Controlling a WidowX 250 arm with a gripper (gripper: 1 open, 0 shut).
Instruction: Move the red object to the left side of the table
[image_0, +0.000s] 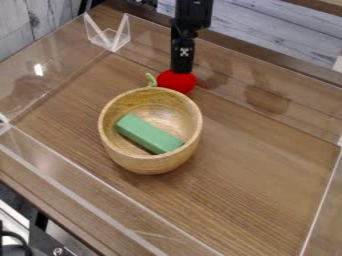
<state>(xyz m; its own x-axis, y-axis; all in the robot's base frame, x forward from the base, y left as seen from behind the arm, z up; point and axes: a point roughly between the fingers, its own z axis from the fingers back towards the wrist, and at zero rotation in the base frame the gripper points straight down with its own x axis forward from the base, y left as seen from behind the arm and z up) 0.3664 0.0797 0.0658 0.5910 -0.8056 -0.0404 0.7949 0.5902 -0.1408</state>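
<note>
My black robotic hand (183, 49) hangs at the far part of the brown wood-grain bench (249, 141), its fingers pointing down and spread wide apart. I have hold of nothing. The fingertips are right by the small, rounded, bright red toy fruit (177, 81), over its far side as I see it; whether I am touching it, I cannot tell. Part of the fruit's far edge is hidden behind my fingers.

The fruit lies on the bare wood, a little left of the middle of the scene and toward the far side. Its short yellow-green stem (151, 79) sticks out to the left. Just nearer than the fruit sits a round, light wooden bowl (108, 137), far bigger than the fruit. From this view I cannot tell whether fruit and bowl touch. Inside the bowl rests a green oblong block (148, 134), lying aslant, with one end toward the far left and the other toward the near right.

At the far left of the bench, well apart from the fruit, stands a small, clear, angular piece (108, 34), see-through enough that the wood shows behind it. Clear acrylic walls (71, 178) border the bench. Down in the near left corner, outside the wall, I see black cables (16, 238). Beyond the far left edge there is a grey, weathered-looking plank surface (36, 20).
</note>
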